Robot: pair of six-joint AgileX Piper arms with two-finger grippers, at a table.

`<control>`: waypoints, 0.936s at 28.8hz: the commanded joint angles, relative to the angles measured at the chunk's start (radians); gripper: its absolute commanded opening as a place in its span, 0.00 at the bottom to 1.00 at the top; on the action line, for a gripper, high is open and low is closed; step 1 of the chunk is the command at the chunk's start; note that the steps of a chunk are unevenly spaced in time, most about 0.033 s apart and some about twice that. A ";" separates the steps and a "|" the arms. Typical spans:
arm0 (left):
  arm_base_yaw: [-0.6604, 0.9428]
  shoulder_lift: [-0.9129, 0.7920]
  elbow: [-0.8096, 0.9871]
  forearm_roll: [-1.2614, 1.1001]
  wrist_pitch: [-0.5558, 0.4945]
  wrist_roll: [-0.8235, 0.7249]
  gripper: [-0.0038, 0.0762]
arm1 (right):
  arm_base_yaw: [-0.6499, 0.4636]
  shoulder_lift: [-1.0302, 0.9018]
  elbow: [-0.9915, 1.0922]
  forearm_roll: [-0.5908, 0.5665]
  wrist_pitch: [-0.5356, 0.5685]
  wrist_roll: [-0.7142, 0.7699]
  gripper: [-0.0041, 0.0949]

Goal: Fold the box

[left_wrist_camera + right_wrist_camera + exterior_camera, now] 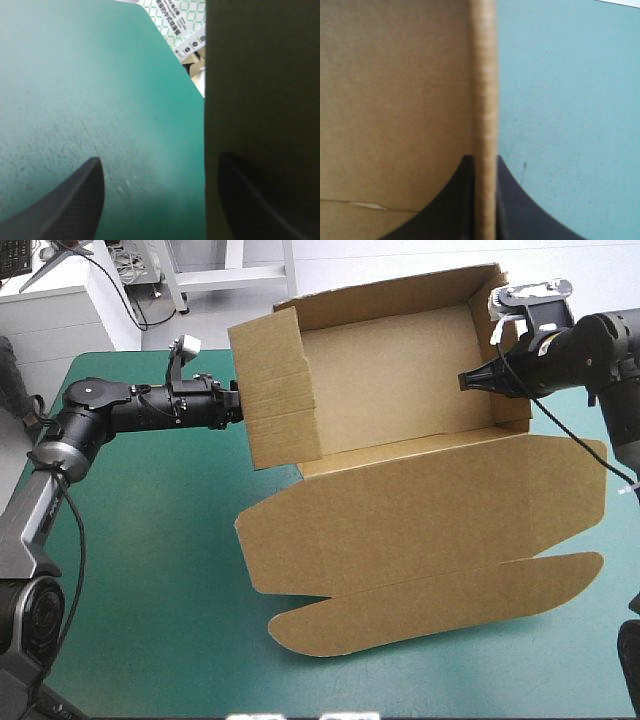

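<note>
Teal-green cover point(150, 570) filling most of the high view; the box point(400, 360) sitting toward its far right as an open tray with walls raised; the lid point(430, 510) lying flat on the cover on the near side, its rounded flap reaching toward the near edge.

Left wall point(275, 390) standing tall as a ribbed panel; by my reading it is not yet tucked down inside.

Board likely handling light and stiff, springing back at the creases and crushing if pinched hard; best taken at a wall's top edge, close to a crease.

Right gripper point(482, 159) pinching the right wall point(512, 412), its black fingers nearly closed with the board's edge between them.

Left gripper point(159, 160) pointing at the left wall with fingers spread wide; the wall's edge standing between them, one finger on the cover side, one on the board side; gripping nothing.

No other object showing on the cover; the flat lid taking up the near approach; the tall left panel screening the tray's inside from the left arm.
</note>
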 commanded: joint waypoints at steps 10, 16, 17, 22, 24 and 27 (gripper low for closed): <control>-0.037 -0.110 -0.035 -0.229 0.096 0.044 0.63 | -0.004 0.025 -0.030 0.059 0.002 -0.001 0.03; -0.037 -0.115 -0.035 -0.277 0.107 0.042 0.63 | -0.004 0.025 -0.030 0.044 0.002 -0.006 0.03; -0.037 -0.118 -0.035 -0.272 0.107 0.042 0.63 | -0.004 0.025 -0.030 0.042 0.002 -0.006 0.03; -0.037 -0.139 -0.035 -0.212 0.079 0.034 0.63 | -0.004 0.025 -0.030 0.046 0.002 -0.006 0.03; -0.041 -0.145 -0.035 -0.166 0.040 0.000 0.63 | -0.002 0.025 -0.030 0.058 0.002 -0.006 0.03; -0.076 -0.150 -0.073 0.060 -0.054 -0.148 0.63 | 0.026 0.025 -0.030 0.031 -0.005 0.022 0.03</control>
